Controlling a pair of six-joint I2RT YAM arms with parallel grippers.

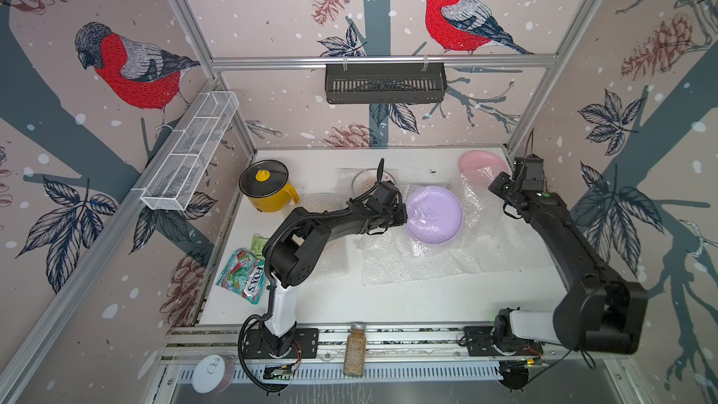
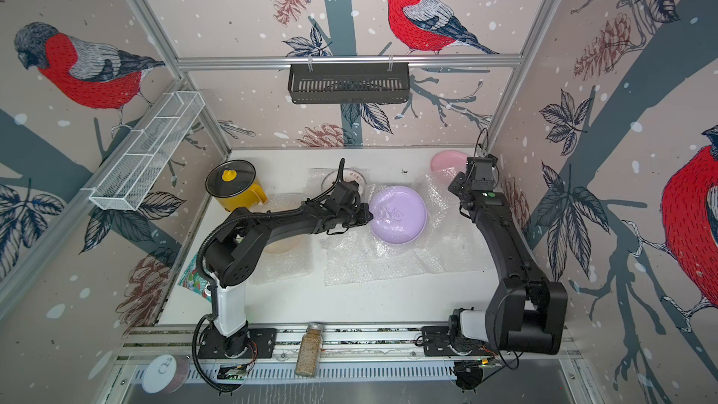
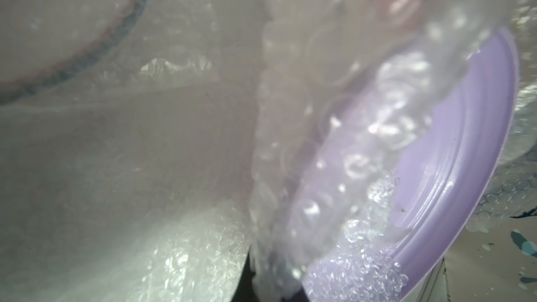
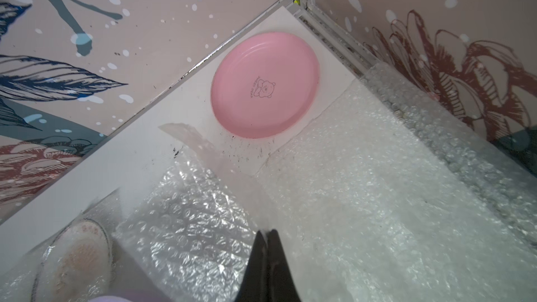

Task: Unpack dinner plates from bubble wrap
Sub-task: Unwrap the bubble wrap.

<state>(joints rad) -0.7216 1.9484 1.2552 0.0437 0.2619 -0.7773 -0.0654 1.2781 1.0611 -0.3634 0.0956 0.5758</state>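
Both top views, left to right: the yellow pot point(image 1: 268, 188) sits far left, well apart from both grippers. Next, the left gripper point(image 1: 402, 214) is right up against the left rim of the lilac plate point(image 1: 437, 215), which lies on a spread sheet of bubble wrap point(image 1: 412, 262) around mid-table. The left wrist cam is mostly blur, but a fold of wrap stands straight up out of the closed fingertips with the lilac rim just beside it. So it looks pinched on wrap, not on the plate. Behind that arm, the sunburst plate point(image 1: 371, 182) lies under its own sheet. Over on the right, the right gripper point(image 1: 494, 185) hangs above another sheet. The right wrist cam shows its fingers point(image 4: 255, 262) pressed together with wrap gathered at the tips. The pink plate point(image 1: 480, 161) sits bare in the far right corner, apart from those fingers.
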